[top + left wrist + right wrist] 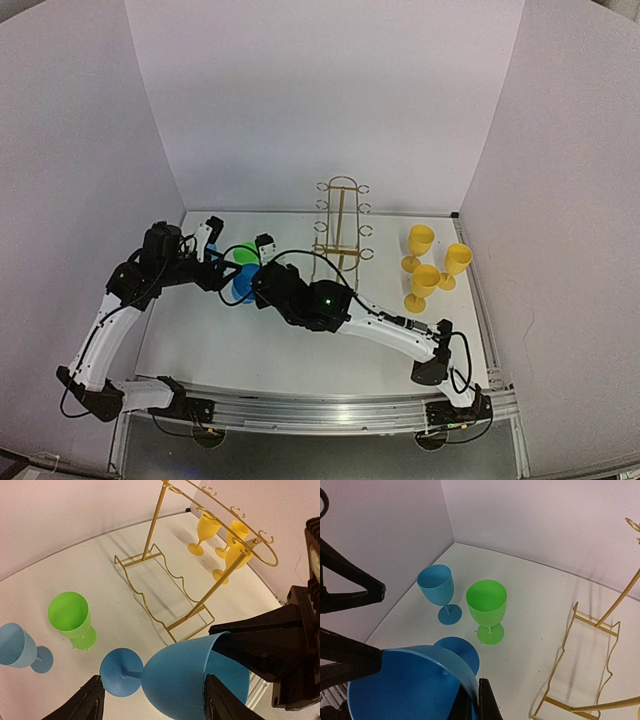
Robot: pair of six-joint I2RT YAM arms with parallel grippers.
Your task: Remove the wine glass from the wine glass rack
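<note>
Here, right hand [476, 702] pinches blue wine glass [185, 680] rim; left hand [152, 692], open, seemingly straddles its bowl.

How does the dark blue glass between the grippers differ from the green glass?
The dark blue glass is tipped sideways; the green glass stands upright on the table. The right gripper pinches the dark blue glass's rim and the left gripper straddles its bowl; the green glass is untouched. Both are stemmed goblets of like shape.
</note>
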